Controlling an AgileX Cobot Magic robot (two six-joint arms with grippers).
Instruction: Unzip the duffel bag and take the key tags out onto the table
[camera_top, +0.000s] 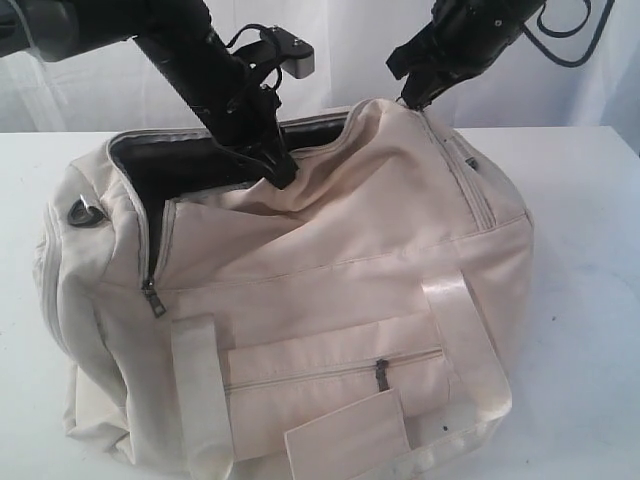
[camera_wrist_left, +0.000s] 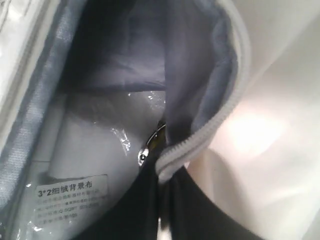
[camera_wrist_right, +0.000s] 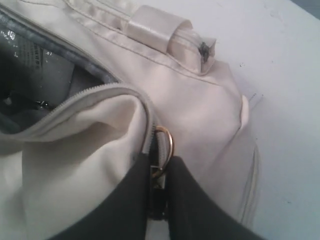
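The cream duffel bag lies on the white table, its main zip open along the top and grey lining showing. My left gripper is at the near lip of the opening, shut on the zip edge. A small metal ring shows just past it; what it belongs to is unclear. My right gripper holds the bag's right end up, shut on a dark zip pull with a brass ring. The key tags are hidden.
Inside the bag lies a plastic-wrapped white pack with a printed label. Another zip pull hangs at the bag's left front. The front pocket zip is closed, between two webbing straps. Bare table lies to the right.
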